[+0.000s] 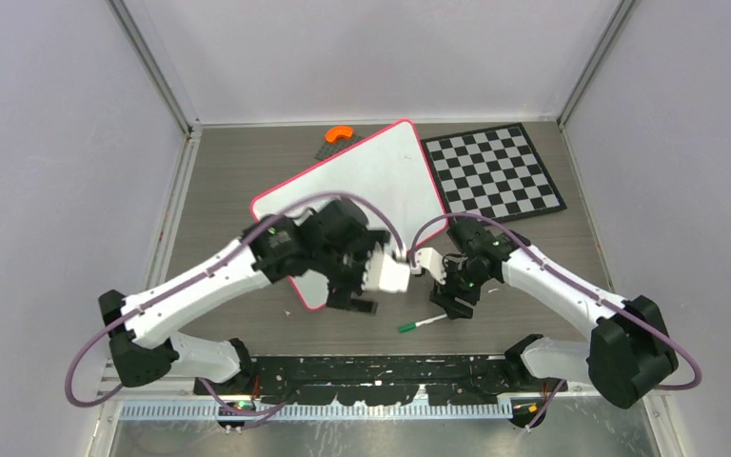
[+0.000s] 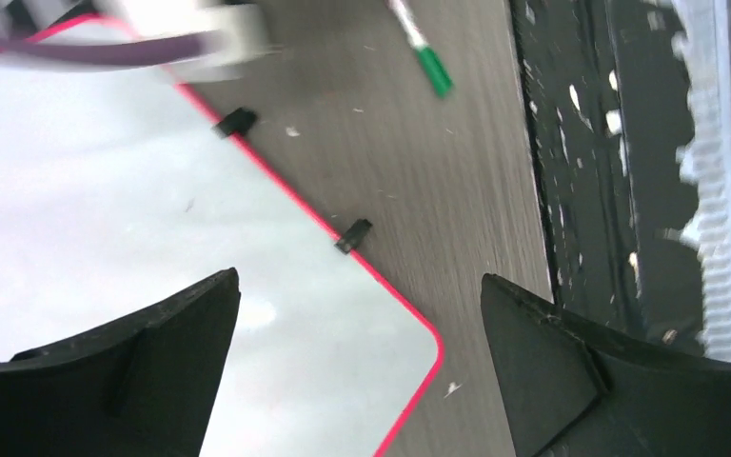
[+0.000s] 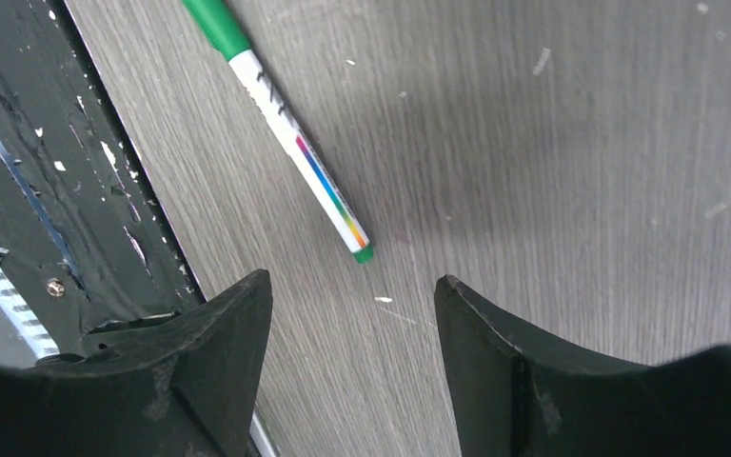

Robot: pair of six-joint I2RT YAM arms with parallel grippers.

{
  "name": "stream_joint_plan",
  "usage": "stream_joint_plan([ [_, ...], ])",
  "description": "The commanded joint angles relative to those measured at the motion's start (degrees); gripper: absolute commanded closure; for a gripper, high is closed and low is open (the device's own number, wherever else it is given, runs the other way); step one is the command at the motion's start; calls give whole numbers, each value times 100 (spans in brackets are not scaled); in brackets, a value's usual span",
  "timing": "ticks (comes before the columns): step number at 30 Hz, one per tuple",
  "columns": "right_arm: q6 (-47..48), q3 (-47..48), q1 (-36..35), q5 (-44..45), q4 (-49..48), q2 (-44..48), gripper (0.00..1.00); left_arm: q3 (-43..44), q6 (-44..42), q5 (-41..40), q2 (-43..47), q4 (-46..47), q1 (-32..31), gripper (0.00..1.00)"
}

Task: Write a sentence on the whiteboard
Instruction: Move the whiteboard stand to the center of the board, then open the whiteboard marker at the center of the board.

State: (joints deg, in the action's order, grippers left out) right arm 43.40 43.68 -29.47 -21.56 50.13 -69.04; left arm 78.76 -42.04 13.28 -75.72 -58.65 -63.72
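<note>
The whiteboard lies tilted on the table, white with a red-pink rim. Two black clips sit on its near edge. The sentence is out of view: the white face that shows is blank, and my left arm covers part of it. My left gripper hangs open over the board's near corner, holding nothing. A green-capped marker lies loose on the wood beside the board. My right gripper stands open just behind the marker's tail end, apart from it and empty.
A black-and-white chessboard lies right of the whiteboard. An orange piece sits behind the board's far edge. The black base rail runs close along the near side of the marker. Both wrists nearly meet above the table's middle.
</note>
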Motion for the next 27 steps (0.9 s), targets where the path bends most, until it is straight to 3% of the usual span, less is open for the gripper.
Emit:
stream_joint_plan([
  [1, 20, -29, -518, 285, -349, -305, 33, 752, 1460, 721, 424, 472, 1129, 0],
  [7, 47, -115, -1243, 769, -706, -815, 34, 1106, 3040, 781, 720, 1273, 2454, 0],
  [16, 72, -395, -1583, 1381, -1382, -1341, 44, 1157, 4292, 826, 1077, 1231, 3715, 0],
  [19, 24, -413, -1643, 1507, -1490, -1510, 61, 1303, 4412, 978, 927, 907, 3963, 0],
  [23, -357, -113, -1649, 1341, -1253, -1467, 95, 1815, 4314, 1112, 538, 385, 4215, 0],
  [24, -466, 11, -1631, 1236, -1128, -1351, 99, 2068, 4272, 1116, 351, 156, 4268, 0],
  [27, -815, 514, -1504, 736, -567, -896, 99, 2772, 4058, 1289, -169, -462, 4367, 0],
])
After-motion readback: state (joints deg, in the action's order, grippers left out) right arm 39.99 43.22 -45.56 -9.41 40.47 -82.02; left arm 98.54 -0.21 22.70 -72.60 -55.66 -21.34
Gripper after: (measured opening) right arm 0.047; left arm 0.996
